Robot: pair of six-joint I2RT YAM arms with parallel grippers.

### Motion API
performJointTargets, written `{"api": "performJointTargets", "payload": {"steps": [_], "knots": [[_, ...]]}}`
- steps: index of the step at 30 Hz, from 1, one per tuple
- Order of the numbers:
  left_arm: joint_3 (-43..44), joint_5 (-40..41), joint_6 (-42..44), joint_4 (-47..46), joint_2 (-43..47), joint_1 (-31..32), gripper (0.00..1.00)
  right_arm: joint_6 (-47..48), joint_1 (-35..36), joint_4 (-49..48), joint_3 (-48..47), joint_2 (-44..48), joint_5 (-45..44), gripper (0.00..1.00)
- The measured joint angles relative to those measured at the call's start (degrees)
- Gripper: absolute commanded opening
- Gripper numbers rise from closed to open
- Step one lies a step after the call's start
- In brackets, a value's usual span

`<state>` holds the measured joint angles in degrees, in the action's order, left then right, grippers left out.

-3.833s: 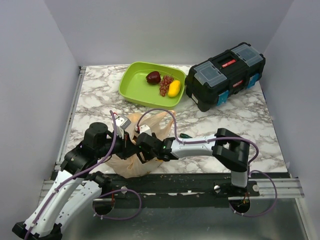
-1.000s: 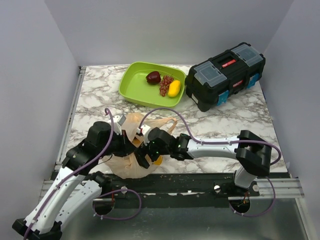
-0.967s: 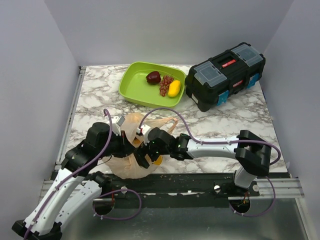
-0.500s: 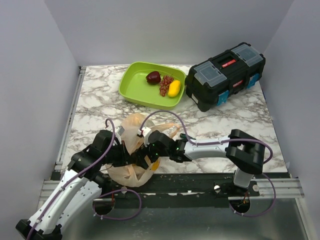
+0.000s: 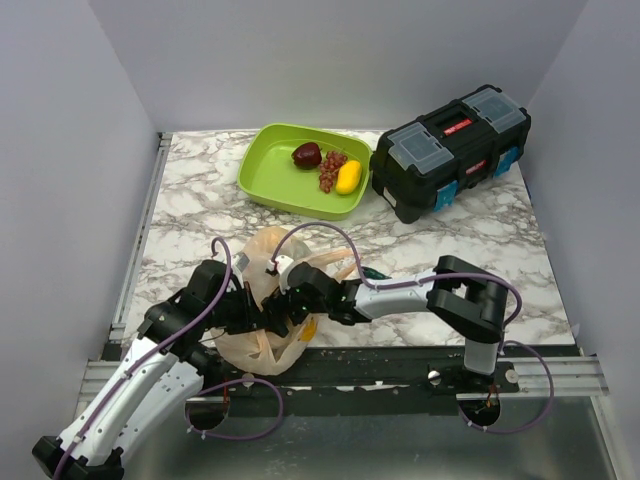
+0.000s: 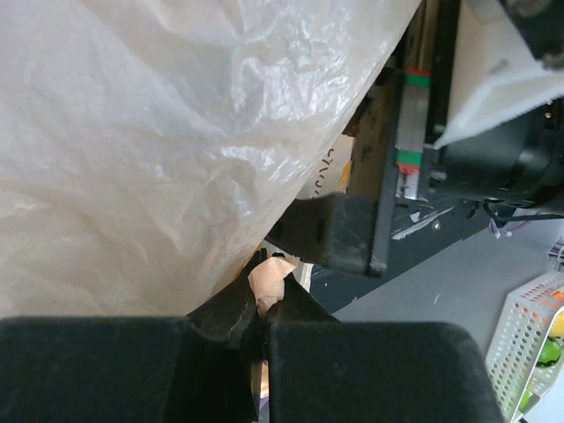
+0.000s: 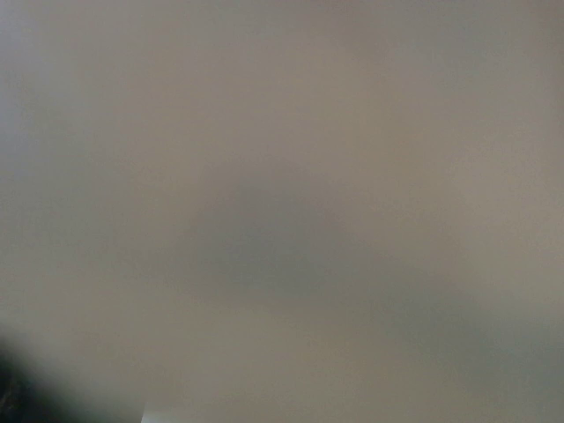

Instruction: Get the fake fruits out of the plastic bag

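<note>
Right wrist view: 1 pale, featureless blur.
You cannot tell what, if anything, the right gripper [image 5: 283,312] holds; the plastic bag [image 5: 262,255] hides its fingertips.

— Where's the plastic bag [image 5: 264,249] sitting?
— Crumpled, pale orange and translucent, it's lying well in front of the green tray [image 5: 265,176].
— And the fake fruits [image 5: 329,170]?
— Three are resting inside that tray: a dark red one [image 5: 307,154], a grape bunch [image 5: 328,172], a yellow one [image 5: 348,177].

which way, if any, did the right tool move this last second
Yes: the right tool moved slightly left and nearer, farther from the black toolbox.
</note>
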<state>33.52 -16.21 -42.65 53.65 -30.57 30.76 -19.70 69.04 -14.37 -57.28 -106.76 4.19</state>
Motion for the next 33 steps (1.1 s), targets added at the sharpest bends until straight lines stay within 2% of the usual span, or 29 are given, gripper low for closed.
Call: {"api": "performJointTargets", "payload": {"steps": [4,6,10,12,17,28,33], "knots": [[0.0,0.1,-0.1,0.0,0.4,0.0,0.00,-0.3,0.0,-0.2,-1.4,-1.4,0.1,0.75],[0.0,0.1,-0.1,0.0,0.7,0.0,0.00,-0.4,0.0,-0.2,-1.7,-1.5,0.1,0.62],[0.8,0.2,0.0,0.0,1.0,0.0,0.00,-0.7,0.0,-0.2,-2.3,-1.5,0.0,0.31],[1.4,0.2,0.0,-0.1,1.0,0.0,0.00,-0.9,0.0,-0.1,-2.3,-1.3,-0.2,0.25],[5.6,1.4,1.7,-1.4,1.0,0.0,0.00,-1.4,0.0,0.6,-1.2,1.7,-1.9,0.15],[15.3,5.5,10.7,-4.5,-2.5,0.0,0.00,-1.2,0.0,1.7,-1.0,13.8,-10.4,0.07],[16.5,8.0,14.4,-4.2,-2.4,0.0,0.00,-1.2,0.0,2.7,-1.0,18.1,-14.3,0.06]]}}
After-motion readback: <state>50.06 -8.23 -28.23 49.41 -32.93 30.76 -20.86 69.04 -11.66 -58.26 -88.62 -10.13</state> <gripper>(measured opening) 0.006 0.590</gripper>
